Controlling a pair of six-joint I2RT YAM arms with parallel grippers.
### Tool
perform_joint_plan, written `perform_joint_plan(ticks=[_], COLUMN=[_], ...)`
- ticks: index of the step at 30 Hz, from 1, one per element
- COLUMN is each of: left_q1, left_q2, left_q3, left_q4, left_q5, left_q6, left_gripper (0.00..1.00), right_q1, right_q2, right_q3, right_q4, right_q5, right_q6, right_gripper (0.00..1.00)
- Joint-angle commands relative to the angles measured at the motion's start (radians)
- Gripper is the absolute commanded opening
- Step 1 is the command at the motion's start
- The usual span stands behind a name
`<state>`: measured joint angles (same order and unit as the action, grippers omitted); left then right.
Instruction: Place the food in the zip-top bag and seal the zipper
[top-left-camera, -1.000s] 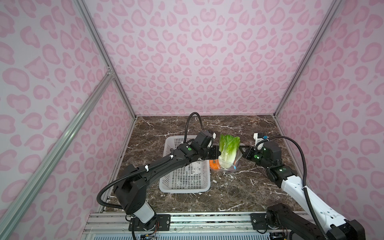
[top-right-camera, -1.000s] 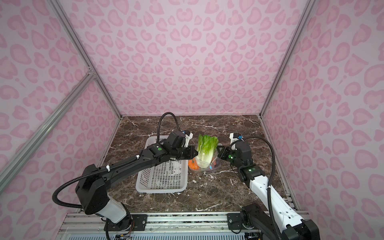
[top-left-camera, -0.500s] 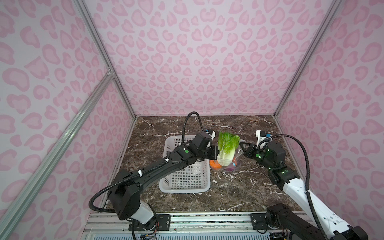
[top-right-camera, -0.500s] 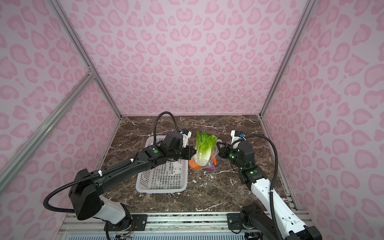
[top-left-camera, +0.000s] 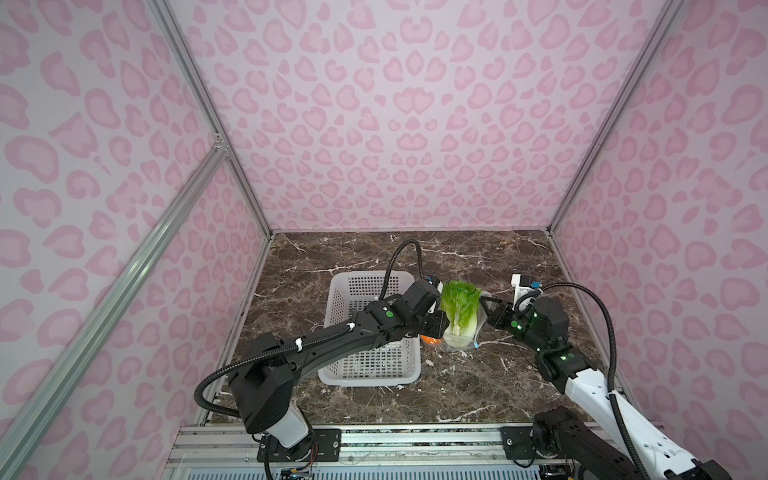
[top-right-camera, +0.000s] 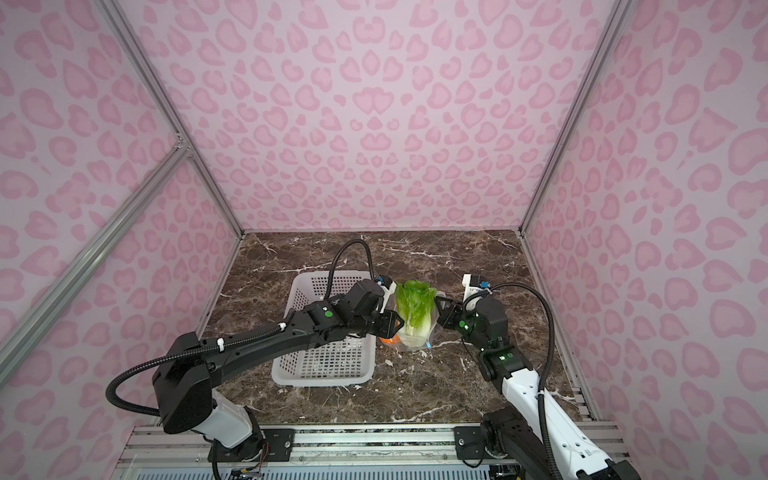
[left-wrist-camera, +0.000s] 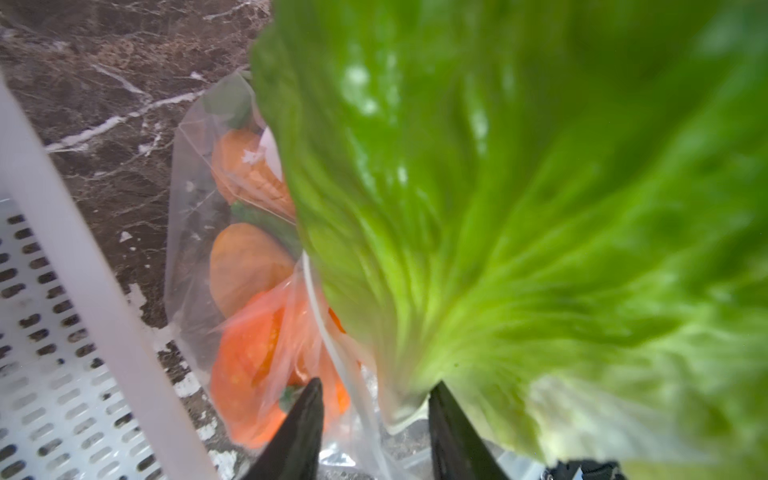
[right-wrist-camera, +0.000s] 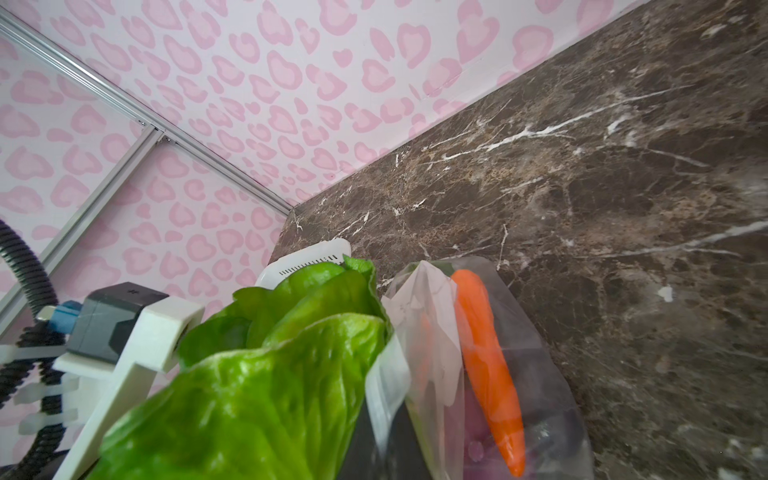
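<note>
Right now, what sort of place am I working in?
Probably a purpose-built robot test cell, not a real kitchen: pink patterned walls, aluminium framing and a marble-look tabletop.

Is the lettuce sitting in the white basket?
No, the lettuce stands upright at the clear bag, beside the basket, not in it.

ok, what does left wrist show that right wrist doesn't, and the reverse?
Left wrist only: the left gripper with its jaws apart, orange rounds inside the zip-top bag, and the holed floor of the basket.
Right wrist only: the pink walls, the camera mount on the left arm, the carrot end to end, and a purple piece low in the bag.
Both: the lettuce close up, the bag beside it, part of the basket, and the marble table.
</note>
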<state>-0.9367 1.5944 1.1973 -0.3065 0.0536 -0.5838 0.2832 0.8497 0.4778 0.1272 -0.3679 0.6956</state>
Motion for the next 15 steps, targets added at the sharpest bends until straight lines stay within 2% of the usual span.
perform_joint_plan(ticks=[1,7,15], left_q1=[0.015,0.08,0.062], left_q2=[-0.033,-0.094,-0.072], left_q3=[0.013,-0.024,-0.039], left_q4=[-0.035,-0.012,0.038], left_q5=[-0.027,0.063,0.157], left_q6=[-0.02,-0.095,-0.163], left_gripper=[0.51,0.51,0.46], right_q1=[0.001,0.001,0.001], right_q2=[-0.003,0.008,0.012], right_q3=[0.003,0.011,0.016], right_q4=[0.002,-0.007,-0.01], right_q5=[0.017,0.017,0.015], right_q6=[-0.019,-0.024,-0.027], right_gripper=[0.0,0.0,0.0])
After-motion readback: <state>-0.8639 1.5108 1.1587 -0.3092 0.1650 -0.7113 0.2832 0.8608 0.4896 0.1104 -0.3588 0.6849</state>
